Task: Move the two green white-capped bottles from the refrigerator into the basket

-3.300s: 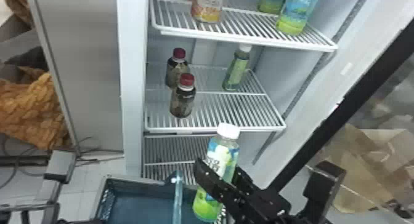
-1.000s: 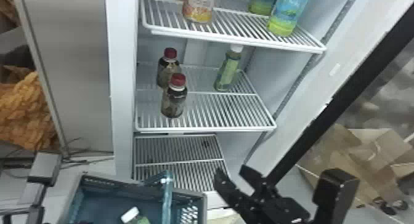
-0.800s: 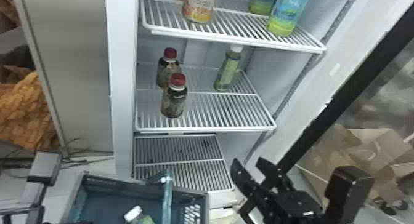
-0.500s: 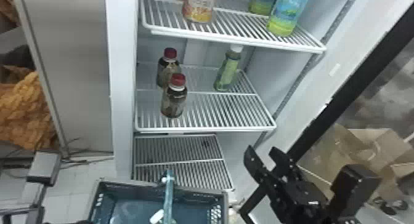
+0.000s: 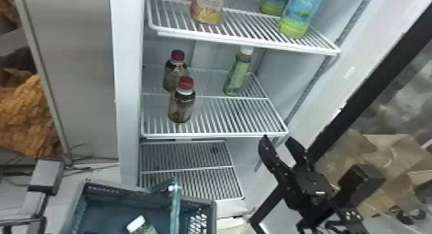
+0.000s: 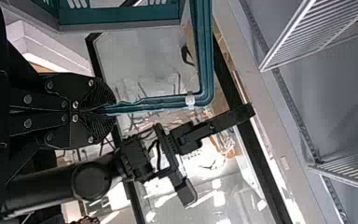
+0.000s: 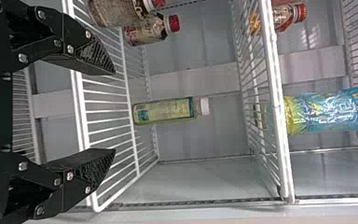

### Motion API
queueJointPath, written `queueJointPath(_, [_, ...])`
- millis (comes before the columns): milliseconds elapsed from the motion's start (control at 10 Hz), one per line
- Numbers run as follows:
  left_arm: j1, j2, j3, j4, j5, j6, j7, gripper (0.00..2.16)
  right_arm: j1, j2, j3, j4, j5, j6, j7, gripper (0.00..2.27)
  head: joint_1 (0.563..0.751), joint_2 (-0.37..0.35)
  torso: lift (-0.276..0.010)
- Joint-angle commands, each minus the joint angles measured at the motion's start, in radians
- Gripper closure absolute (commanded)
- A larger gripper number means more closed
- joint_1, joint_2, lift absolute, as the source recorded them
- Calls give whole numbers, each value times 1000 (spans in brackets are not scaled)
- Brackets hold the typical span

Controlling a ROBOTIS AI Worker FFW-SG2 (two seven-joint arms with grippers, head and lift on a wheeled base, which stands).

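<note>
One bottle on the shelf should feel firm, slick, fairly weighty: grip mid-body. Right gripper, by the shelf, gapes empty; left gripper clamps the basket handle.

Two red-capped bottles stand on one shelf; an orange-labelled bottle and two blue-green bottles stand on the upper shelf.

Middle wire shelf: supports two red-capped bottles at left and one green white-capped bottle, upright, at right rear. Upper wire shelf: supports two blue-green bottles at right.
</note>
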Motion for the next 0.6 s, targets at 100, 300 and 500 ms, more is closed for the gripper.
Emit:
queueJointPath(100, [-2,-1,-4,0,2,0,0,1161,-86,-7,6,94,26,-46,7,458,695,-350,-263])
queueJointPath(300, [-5,-1,-6,0,0,-2,0,1161,-194,-20,4,263,30,-127,61,367,695,-350,-263])
queueJointPath(500, [-10,-1,-8,0,0,-2,0,1161,-273,-28,6,347,45,-171,70,231,695,-350,-263])
